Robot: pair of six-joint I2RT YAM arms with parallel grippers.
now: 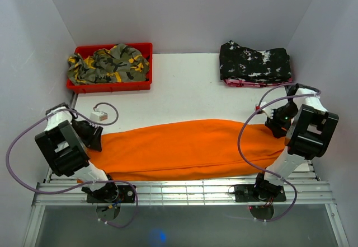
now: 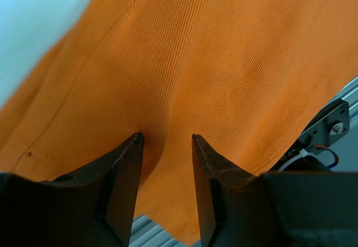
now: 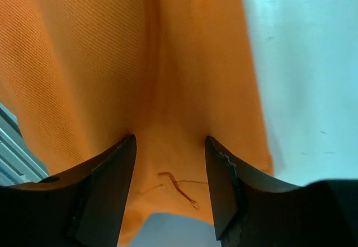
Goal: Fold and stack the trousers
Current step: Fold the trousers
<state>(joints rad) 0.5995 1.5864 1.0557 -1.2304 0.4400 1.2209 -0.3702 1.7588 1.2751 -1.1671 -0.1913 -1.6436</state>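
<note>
I saw the plain bright orange soft-fabric trousers [image 1: 184,146] stretched as a long band across the near side of the white desk [image 1: 184,93]. Behind it sat a red plastic bin [image 1: 109,85] holding a green-yellow camouflage garment [image 1: 109,63], with a black white-speckled garment [image 1: 254,61] far right. Both arms crouched at the cloth's ends. The left fingers [image 2: 131,152] and right fingers [image 3: 126,152] stood apart over orange fabric, clamping nothing.

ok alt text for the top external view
Orange trousers lie stretched across a white table, the left gripper and right gripper at their ends. Behind: a red bin of camouflage cloth, and a black speckled garment.
</note>
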